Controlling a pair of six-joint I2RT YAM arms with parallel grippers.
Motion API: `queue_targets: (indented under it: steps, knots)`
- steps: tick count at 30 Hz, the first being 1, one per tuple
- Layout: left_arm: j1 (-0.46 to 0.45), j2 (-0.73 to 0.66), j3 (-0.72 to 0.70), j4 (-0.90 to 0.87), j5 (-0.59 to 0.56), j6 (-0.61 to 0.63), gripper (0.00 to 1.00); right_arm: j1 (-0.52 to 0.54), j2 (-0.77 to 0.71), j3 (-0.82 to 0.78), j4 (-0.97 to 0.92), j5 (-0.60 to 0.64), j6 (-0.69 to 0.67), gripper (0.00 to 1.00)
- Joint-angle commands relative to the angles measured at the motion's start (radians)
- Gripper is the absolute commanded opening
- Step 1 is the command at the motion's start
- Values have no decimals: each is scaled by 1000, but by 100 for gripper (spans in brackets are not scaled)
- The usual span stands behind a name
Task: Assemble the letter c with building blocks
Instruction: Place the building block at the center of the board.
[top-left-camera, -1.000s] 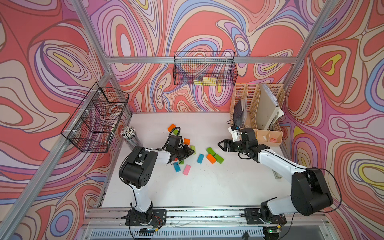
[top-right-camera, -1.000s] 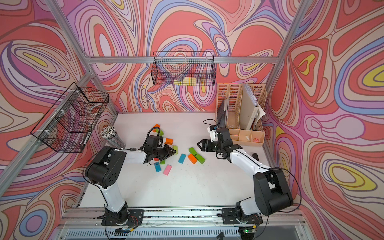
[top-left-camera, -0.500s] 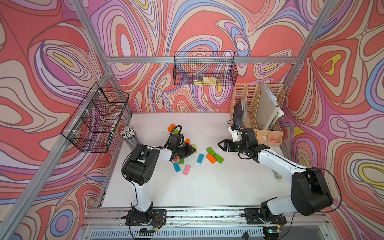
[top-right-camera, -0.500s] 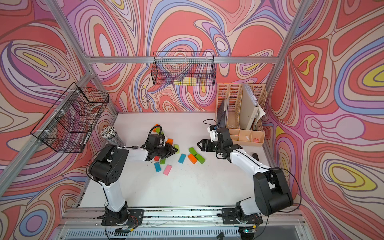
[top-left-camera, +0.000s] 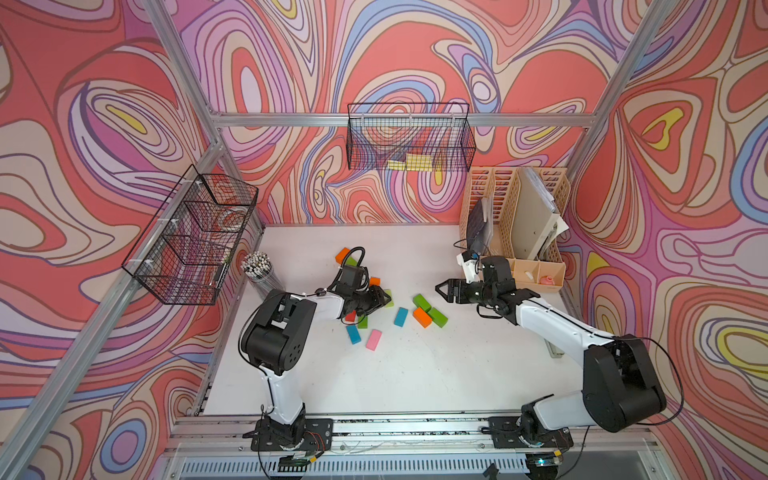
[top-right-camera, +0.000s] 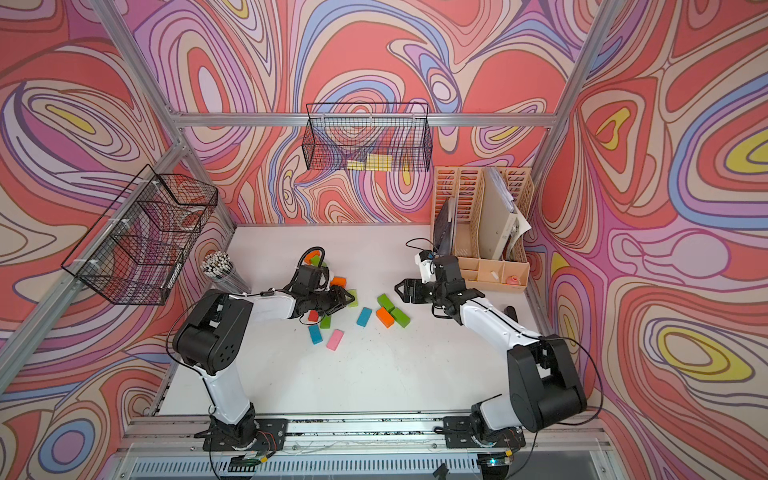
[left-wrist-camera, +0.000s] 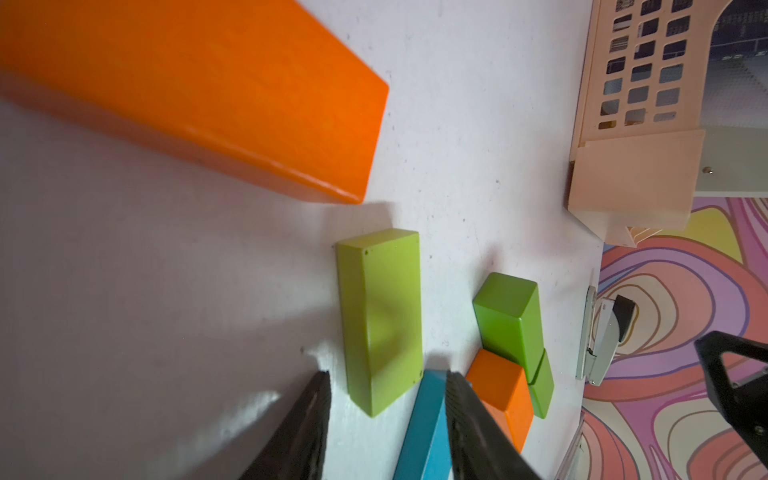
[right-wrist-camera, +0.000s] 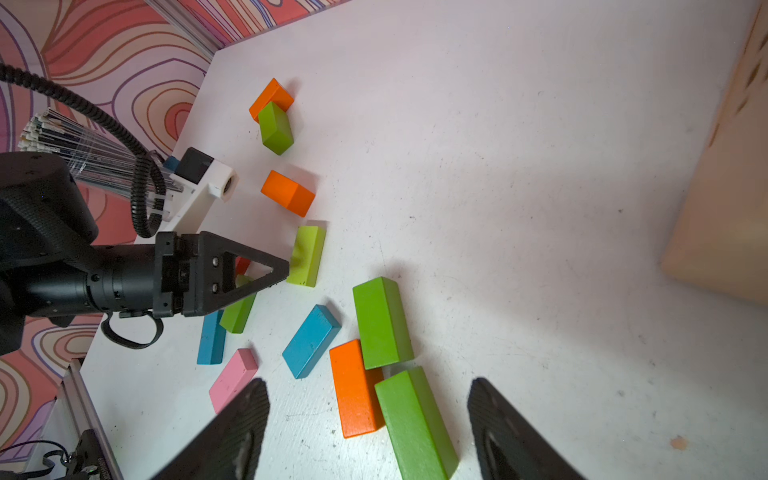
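Beneath the left gripper (top-left-camera: 386, 299), mid-frame in a top view, a red block (top-left-camera: 350, 316) and a green block (top-left-camera: 362, 322) sit half hidden. Twelve lie on the table (top-left-camera: 415, 374): five green, three orange, two blue, one red, one pink. Its arm stretches low, jaws parted, empty, at a lime block (left-wrist-camera: 380, 316); the right gripper (top-left-camera: 441, 291) hovers, spread wide, empty.

Swirl-patterned pink walls (top-left-camera: 374, 62), white tabletop (top-left-camera: 415, 374), aluminium frame (top-left-camera: 291, 119), black wire basket (top-left-camera: 409, 137); beige file rack (top-left-camera: 509, 208)
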Motion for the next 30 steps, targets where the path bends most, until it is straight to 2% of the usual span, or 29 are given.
queue_targets:
  steps: [1, 6, 12, 30]
  knots:
    - [-5, -38, 27, -77, -67, 50, 48, 5, -24, -13, 4, -9, 6, 79]
    - [-16, -54, 46, -106, -131, 92, 42, 5, -29, -14, 4, -11, 3, 77]
    - [-20, -42, 67, -108, -147, 102, 33, 5, -32, -16, 7, -18, 4, 76]
    - [-27, 45, 156, -155, -176, 122, 35, 5, -47, -21, 7, -18, 1, 76]
